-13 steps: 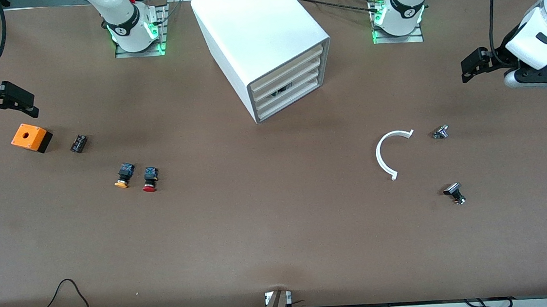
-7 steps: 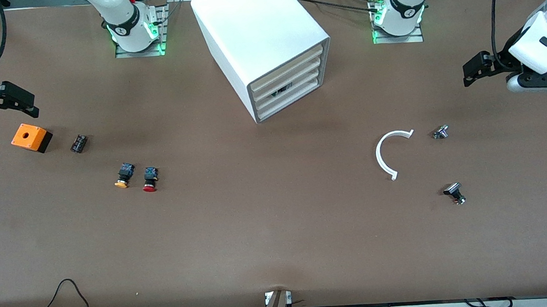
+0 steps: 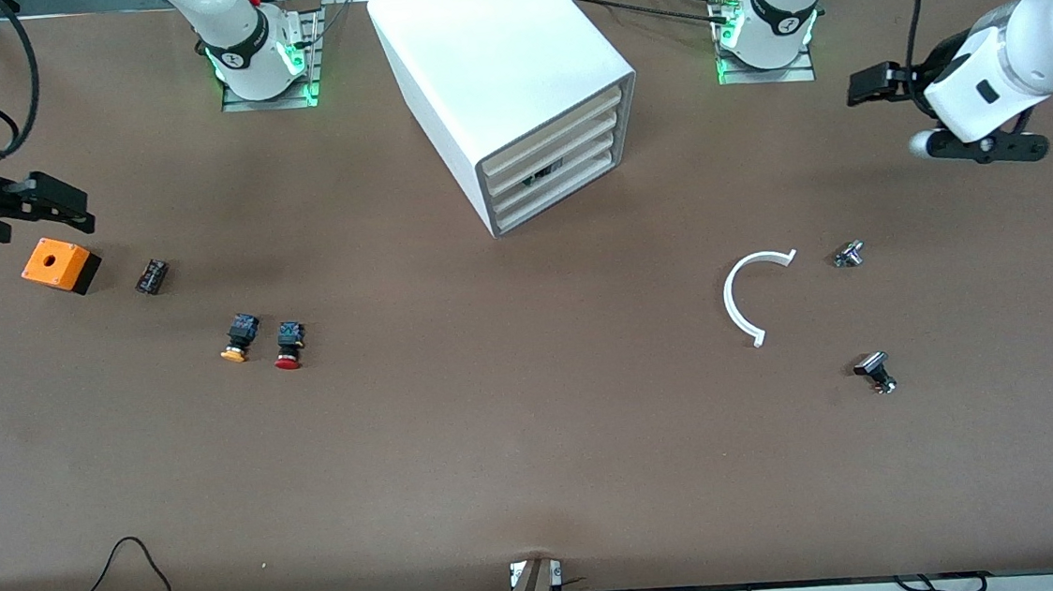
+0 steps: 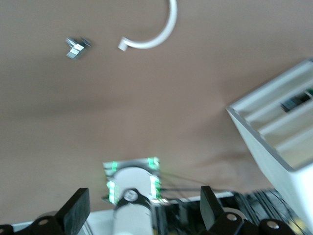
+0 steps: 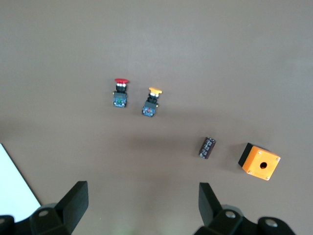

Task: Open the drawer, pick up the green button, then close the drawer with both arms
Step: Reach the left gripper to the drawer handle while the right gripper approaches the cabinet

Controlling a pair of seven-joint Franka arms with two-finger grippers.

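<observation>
Both grippers hang wide open and empty above the two ends of a brown table. The left gripper (image 3: 876, 83), at the upper right of the front frame, hovers over bare tabletop near its own base; its fingers (image 4: 76, 211) stand well apart in its wrist view. The right gripper (image 3: 59, 203), at the far left of the frame, hovers well above an orange box (image 3: 60, 265), fingers (image 5: 73, 200) equally spread.

Between the arms' bases, at upper centre, stands the white cabinet (image 3: 498, 53), angled on the table, its four shallow drawers all shut. A dark object shows through the front of the third drawer (image 3: 550, 174) from the top; whether that is the green-capped button cannot be told, and no green button lies in the open.

The drawer looks like light, rigid, smooth plastic with no handle, so any purchase likely has to come at its edge or lip, and the light cabinet may slide unless the other arm steadies it. The button, by the look of its red-capped (image 3: 287, 344) and orange-capped (image 3: 238, 339) neighbours at centre left, should be small, hard and light, best pinched across its squarish body.

The table (image 3: 538, 445) is matte, flat and roomy. Scattered on it: a small black part (image 3: 151, 276) beside the orange box, a white curved strip (image 3: 747, 297) at centre right, and two small metal parts (image 3: 848, 254) (image 3: 876, 372) near it.
</observation>
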